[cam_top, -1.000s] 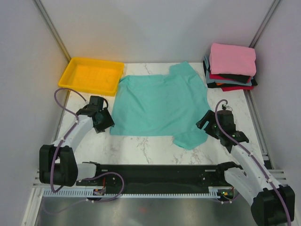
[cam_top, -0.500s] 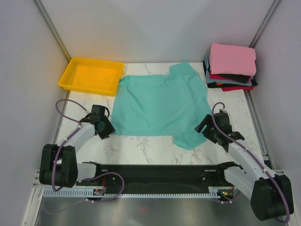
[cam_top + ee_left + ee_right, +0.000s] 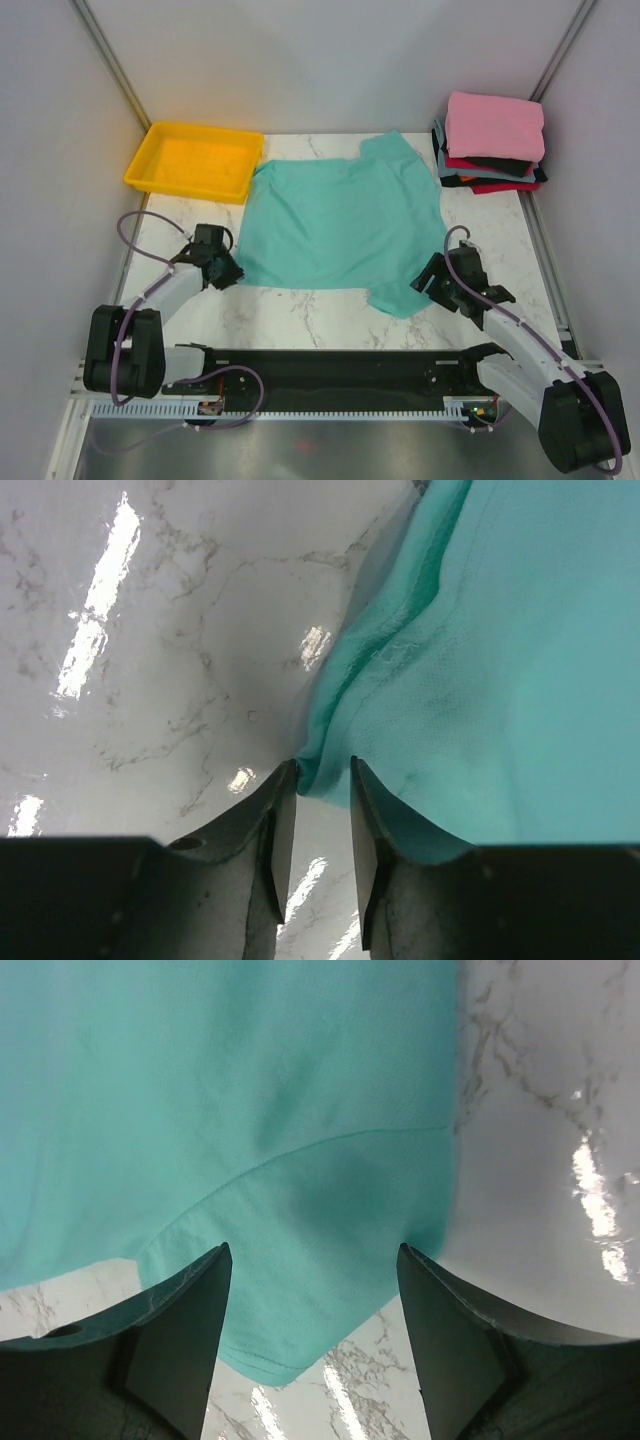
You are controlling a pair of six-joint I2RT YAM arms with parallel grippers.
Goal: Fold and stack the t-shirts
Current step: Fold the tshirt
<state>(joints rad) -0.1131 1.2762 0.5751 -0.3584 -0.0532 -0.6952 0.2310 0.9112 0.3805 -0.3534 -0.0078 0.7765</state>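
Two arms are bolted to a long black rail point(image 3: 330, 365). The left arm point(image 3: 165, 292), at the rail's left end, and the right arm point(image 3: 525, 345), at its right end, share one build: smooth white shells over the long links and bulky black housings at the joints, with the biggest black block at the elbow, out beyond the rail's end. A thin grey-purple cable point(image 3: 150, 213) loops free of each arm. More cable trails along the rail's near side, by a white slotted strip point(image 3: 330, 408). The left gripper point(image 3: 323, 780) and right gripper point(image 3: 312, 1252) have matte dark grey fingers point(image 3: 272, 830), flat-faced and tapering to blunt tips. One finger of each has a small round hole.
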